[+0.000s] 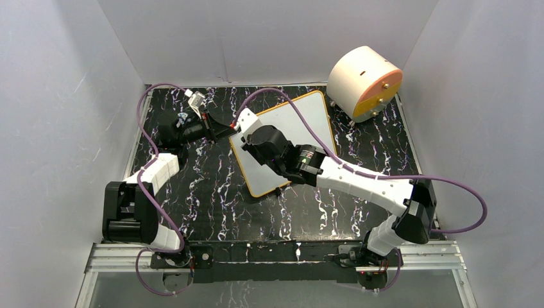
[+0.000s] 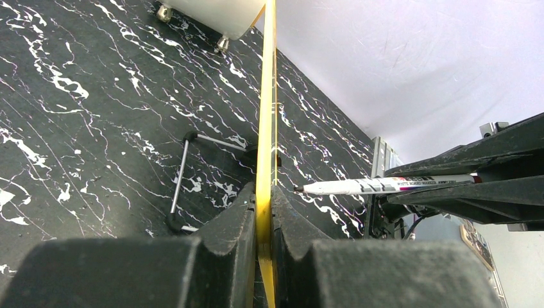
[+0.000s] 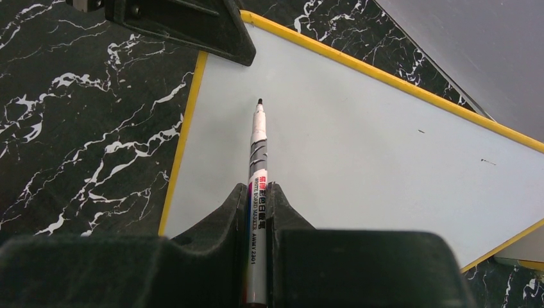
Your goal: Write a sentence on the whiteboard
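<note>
Now I am pinching the marker point(image 3: 258, 160) in my right fingers point(image 3: 224, 224), its tip pointing over the blank whiteboard point(image 3: 359, 147) toward the edge my left fingers point(image 2: 234, 224) are clamping.

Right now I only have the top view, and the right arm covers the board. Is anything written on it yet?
Observer: No. The right wrist view shows the board blank apart from a couple of tiny specks.
Operator: Is the right arm holding a marker?
Observer: Yes. The right fingers are shut on a marker, cap off, with its tip pointing toward the corner held by the left fingers.
Operator: Is the tip on the board?
Observer: It seems not. The left wrist view shows the board edge-on, clamped between the left fingers, with a small gap between it and the tip.
</note>
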Controlling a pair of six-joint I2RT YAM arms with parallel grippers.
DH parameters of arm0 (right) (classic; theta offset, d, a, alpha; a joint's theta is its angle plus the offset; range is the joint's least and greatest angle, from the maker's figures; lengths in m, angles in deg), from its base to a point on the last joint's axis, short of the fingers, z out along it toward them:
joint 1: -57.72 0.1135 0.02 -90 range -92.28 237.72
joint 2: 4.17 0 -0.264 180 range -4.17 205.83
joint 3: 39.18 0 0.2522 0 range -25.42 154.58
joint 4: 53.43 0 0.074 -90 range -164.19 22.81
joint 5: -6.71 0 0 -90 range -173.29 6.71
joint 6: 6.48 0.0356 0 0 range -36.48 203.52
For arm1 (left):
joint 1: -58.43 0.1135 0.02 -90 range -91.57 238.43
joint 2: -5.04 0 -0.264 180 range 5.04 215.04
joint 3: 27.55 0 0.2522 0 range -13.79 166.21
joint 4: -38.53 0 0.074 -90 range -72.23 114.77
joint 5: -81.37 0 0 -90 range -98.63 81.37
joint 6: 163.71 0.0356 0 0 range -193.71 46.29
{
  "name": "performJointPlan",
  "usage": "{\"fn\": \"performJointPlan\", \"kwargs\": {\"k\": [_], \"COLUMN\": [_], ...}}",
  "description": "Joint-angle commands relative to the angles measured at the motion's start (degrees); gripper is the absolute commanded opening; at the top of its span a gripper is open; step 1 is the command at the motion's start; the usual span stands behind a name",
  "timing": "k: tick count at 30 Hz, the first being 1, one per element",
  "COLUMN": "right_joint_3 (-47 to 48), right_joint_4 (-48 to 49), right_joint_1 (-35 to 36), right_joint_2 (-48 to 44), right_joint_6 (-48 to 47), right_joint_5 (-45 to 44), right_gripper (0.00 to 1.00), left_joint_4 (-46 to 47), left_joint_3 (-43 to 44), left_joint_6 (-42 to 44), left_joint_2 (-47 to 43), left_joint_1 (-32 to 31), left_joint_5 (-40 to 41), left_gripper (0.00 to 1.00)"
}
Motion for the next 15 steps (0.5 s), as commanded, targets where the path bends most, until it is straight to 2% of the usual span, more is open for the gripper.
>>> {"fn": "performJointPlan", "kwargs": {"k": [1,15], "right_joint_3": [3.7,4.7], "right_joint_4": [1.2,2.7], "right_joint_1": [0.3,0.3], "right_joint_2": [0.9,1.7], "right_joint_6": [0.3,0.4], "right_joint_5": [-1.3,-1.4], "right_gripper": [0.00,0.00], "left_joint_4": [-4.5,-5.1], "left_joint_3": [0.0,0.2], "left_joint_6": [1.4,1.8], "left_joint_2": [1.4,1.6], "left_joint_1": [-1.7,-2.3], "left_joint_5": [-2.4,-2.3], "left_gripper": [0.00,0.00]}}
